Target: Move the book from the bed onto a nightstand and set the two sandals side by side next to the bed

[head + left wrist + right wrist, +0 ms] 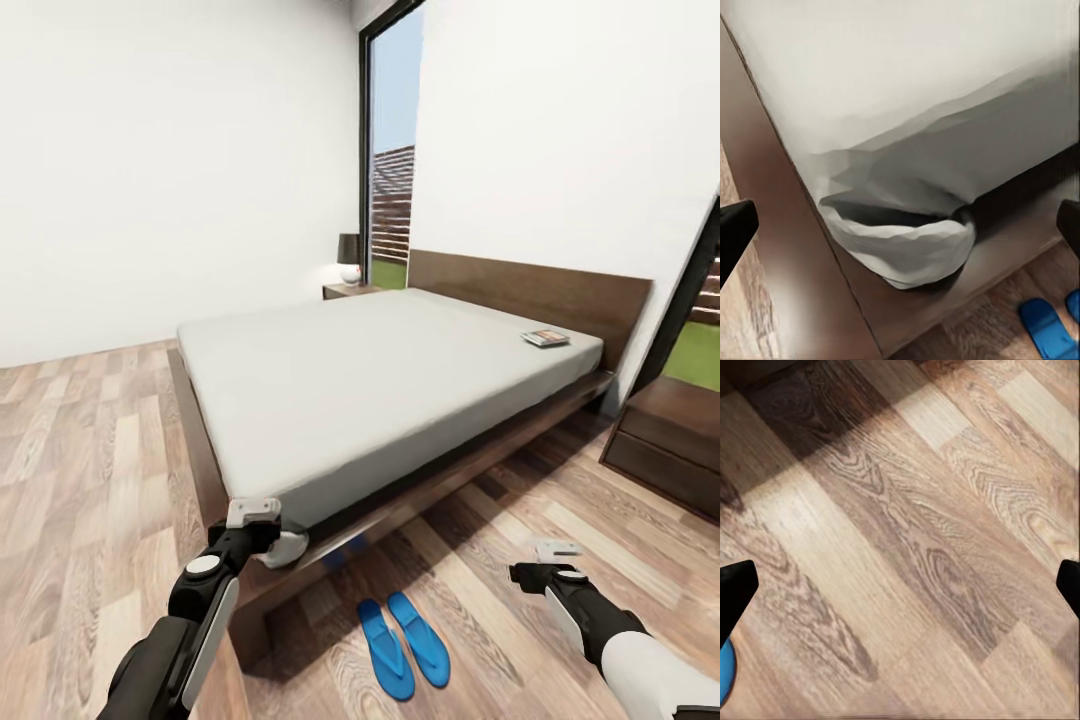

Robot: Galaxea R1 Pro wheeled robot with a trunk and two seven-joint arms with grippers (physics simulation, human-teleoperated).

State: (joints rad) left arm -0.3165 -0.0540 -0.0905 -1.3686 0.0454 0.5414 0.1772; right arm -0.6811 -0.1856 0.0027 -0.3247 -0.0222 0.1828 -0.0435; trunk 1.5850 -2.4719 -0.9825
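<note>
The left pincer (262, 528), spread wide, hovers at the near corner of the low pale grey bed (340, 390). Two flat bright blue sandals (403, 642) lie side by side on the plank floor beside it. The small pale paperback book (545, 338) rests near the headboard. The right pincer (550, 560) is spread over the floor.

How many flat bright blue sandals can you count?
2: one flat bright blue sandal and a second lie side by side on the wood-plank floor beside the bed's foot corner.
</note>
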